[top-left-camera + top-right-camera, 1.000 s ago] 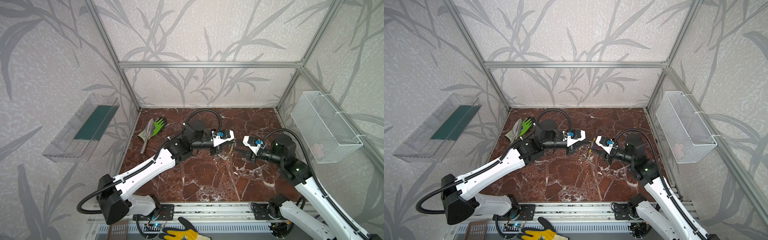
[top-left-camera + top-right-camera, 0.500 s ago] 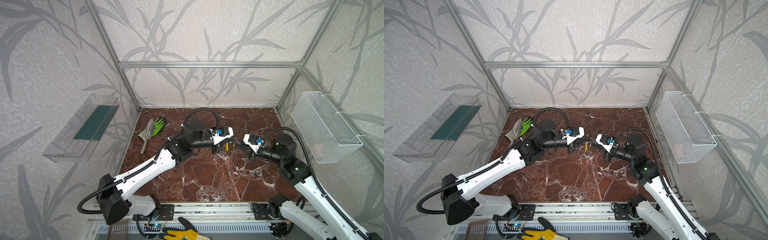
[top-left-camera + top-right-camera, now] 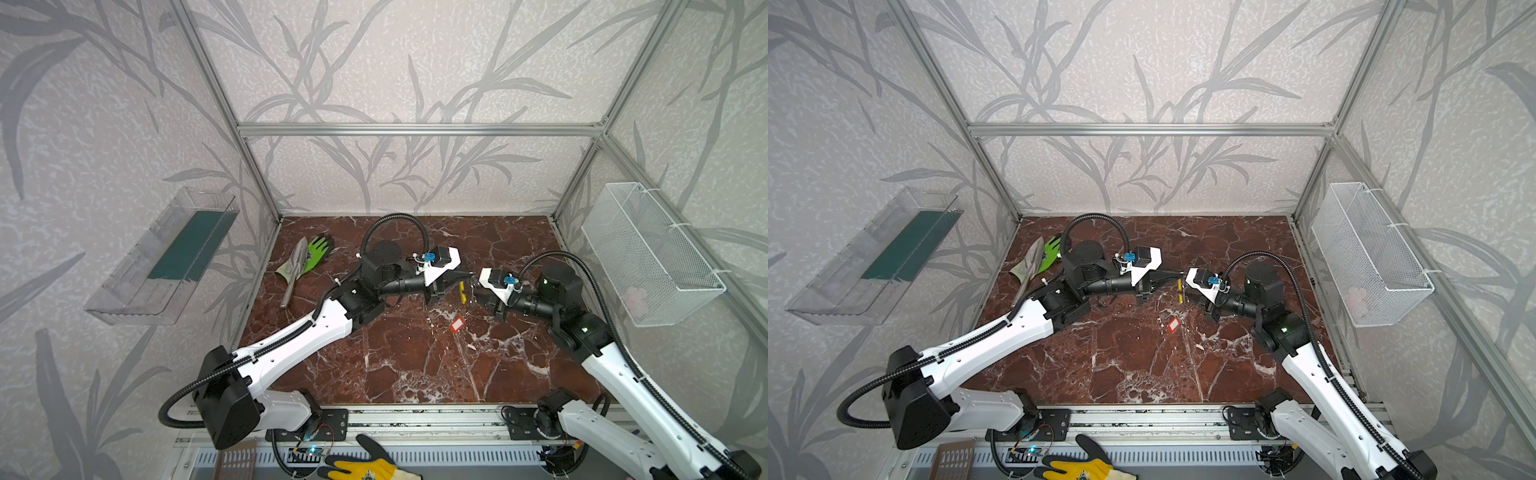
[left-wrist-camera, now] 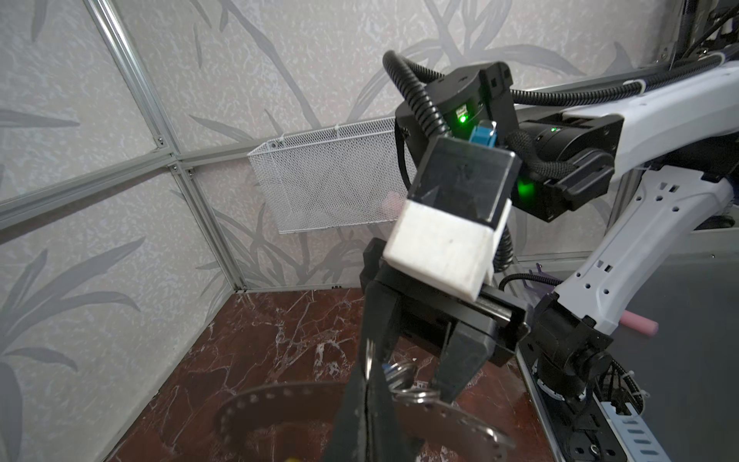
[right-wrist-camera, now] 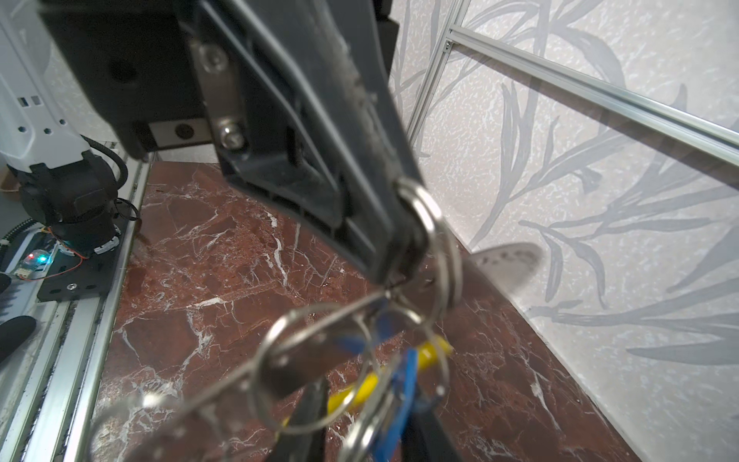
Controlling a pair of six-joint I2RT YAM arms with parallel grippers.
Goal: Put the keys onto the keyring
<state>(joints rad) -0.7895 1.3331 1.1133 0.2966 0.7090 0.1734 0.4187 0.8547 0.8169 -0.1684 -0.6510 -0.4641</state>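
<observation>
My left gripper [image 3: 468, 274] [image 4: 368, 376] is shut on the keyring [image 4: 272, 400], a grey dotted hoop held above the marble floor. A yellow key tag hangs below. My right gripper [image 3: 476, 291] [image 4: 412, 380] [image 5: 365, 397] faces it tip to tip, jaws apart. Between them are small split rings [image 4: 404, 380] and the blue-tagged key [image 5: 400, 400], whose tag lies close to one finger [image 5: 430, 435]. The key with the red-orange tag [image 3: 457, 324] [image 3: 1173, 325] hangs in the air below both grippers.
A green glove [image 3: 318, 251] and a trowel [image 3: 293, 270] lie at the back left of the floor. A white wire basket [image 3: 648, 253] hangs on the right wall and a clear shelf [image 3: 166, 257] on the left. A yellow glove [image 3: 361, 467] lies on the front rail.
The right gripper has barely shifted, still close to the left gripper's tip and the hanging keyring. The left gripper has stayed shut on the keyring and barely shifted.
</observation>
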